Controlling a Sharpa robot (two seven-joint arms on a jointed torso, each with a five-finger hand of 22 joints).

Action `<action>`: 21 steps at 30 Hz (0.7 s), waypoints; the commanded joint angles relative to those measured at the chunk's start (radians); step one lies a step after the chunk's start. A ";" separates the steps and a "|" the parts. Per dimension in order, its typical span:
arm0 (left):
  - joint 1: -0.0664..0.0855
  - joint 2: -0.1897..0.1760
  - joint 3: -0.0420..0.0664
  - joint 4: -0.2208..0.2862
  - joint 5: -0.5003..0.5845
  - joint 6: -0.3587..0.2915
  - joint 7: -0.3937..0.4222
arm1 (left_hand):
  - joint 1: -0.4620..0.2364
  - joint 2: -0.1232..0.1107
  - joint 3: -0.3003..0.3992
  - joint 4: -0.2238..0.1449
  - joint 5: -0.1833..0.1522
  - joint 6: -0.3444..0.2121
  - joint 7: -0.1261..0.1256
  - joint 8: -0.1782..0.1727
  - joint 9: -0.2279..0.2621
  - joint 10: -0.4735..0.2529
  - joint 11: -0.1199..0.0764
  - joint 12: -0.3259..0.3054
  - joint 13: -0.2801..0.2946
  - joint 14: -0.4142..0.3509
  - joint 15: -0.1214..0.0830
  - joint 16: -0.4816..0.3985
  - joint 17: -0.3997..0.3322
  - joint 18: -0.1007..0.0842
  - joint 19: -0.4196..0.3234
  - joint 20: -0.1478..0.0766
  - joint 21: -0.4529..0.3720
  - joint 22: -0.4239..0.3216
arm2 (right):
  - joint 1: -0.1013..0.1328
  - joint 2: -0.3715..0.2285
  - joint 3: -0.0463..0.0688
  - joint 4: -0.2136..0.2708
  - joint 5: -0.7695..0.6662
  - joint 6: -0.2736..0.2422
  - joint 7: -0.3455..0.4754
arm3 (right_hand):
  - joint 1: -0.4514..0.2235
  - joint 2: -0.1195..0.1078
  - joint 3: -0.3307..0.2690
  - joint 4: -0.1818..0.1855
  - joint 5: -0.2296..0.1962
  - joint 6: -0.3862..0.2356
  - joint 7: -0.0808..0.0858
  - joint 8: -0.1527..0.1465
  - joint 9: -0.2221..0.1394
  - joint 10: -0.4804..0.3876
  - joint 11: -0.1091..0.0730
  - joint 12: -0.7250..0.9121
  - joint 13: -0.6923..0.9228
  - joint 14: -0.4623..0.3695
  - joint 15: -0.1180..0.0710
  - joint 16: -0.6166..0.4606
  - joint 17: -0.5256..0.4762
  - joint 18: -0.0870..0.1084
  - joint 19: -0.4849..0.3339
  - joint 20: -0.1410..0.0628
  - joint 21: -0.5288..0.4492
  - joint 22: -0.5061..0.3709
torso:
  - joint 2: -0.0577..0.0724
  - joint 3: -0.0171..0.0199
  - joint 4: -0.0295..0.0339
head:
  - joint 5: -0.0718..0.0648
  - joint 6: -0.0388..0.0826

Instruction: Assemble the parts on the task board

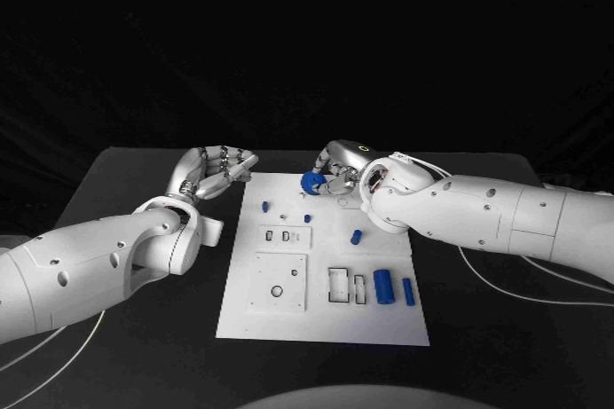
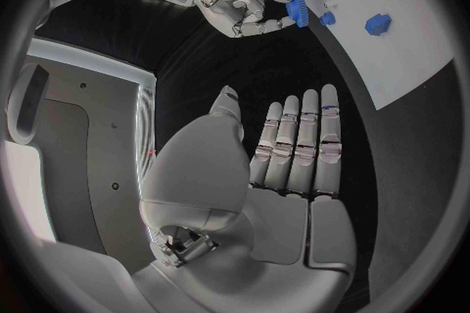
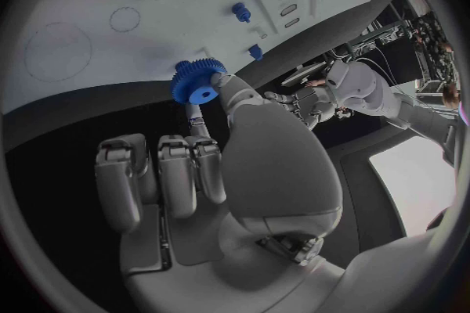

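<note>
Blue gear held over the far edge of the task board.

Your right hand point(image 1: 335, 172) pinches the gear point(image 1: 310, 183); the circular outlines on the task board point(image 1: 320, 325) lie just beside it, probably its seat. Your left hand point(image 1: 217, 171) hovers empty, fingers extended, beside the board.

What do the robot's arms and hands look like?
Both arms are smooth white shells with small dark screw holes; thin white cables trail beside them. The left robot hand and right robot hand are silver metal with jointed fingers; a small ring marks the right wrist.
</note>
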 commanded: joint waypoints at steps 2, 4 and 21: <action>0.001 0.001 0.001 0.004 -0.005 0.011 0.012 | -0.001 0.008 -0.005 0.000 0.004 0.006 -0.002 -0.006 0.002 0.003 0.002 -0.002 0.001 -0.006 0.001 -0.007 0.002 0.011 -0.008 0.000 -0.005 -0.002 | -0.004 0.019 0.000 -0.021 -0.018 0.033 0.014 | -0.009 0.005 0.005 -0.001 0.001 0.045 -0.037 0.011 0.025 0.105 -0.007 0.003 0.263 0.104 -0.009 0.004 0.263 -0.014 0.104 -0.007 0.004 0.263 | 0.000 -0.0004 0.0004 | 0.001 -0.002; 0.001 0.001 0.001 0.005 -0.005 0.011 0.012 | -0.001 0.008 -0.005 0.000 0.004 0.006 -0.002 -0.006 0.002 0.003 0.002 -0.002 0.001 -0.006 0.001 -0.007 0.002 0.011 -0.008 0.000 -0.005 -0.002 | -0.006 0.027 0.000 -0.030 -0.019 0.038 0.013 | -0.010 0.005 0.005 -0.001 -0.001 0.045 -0.036 0.009 0.025 0.105 -0.007 0.003 0.263 0.104 -0.009 0.004 0.263 -0.014 0.104 -0.007 0.004 0.263 | 0.000 -0.0004 0.0006 | 0.002 -0.003; 0.001 0.001 0.001 0.007 -0.005 0.011 0.012 | -0.001 0.009 -0.006 0.000 0.004 0.006 -0.002 -0.006 0.002 0.003 0.002 -0.002 0.002 -0.006 0.001 -0.007 0.002 0.011 -0.008 0.000 -0.005 -0.002 | -0.020 0.063 0.000 -0.073 -0.025 0.063 0.012 | -0.021 0.008 0.007 -0.004 -0.023 0.042 -0.034 -0.002 0.024 0.105 -0.005 0.003 0.263 0.104 -0.008 0.004 0.263 -0.014 0.104 -0.007 0.004 0.263 | -0.001 0.0000 -0.0011 | -0.001 -0.010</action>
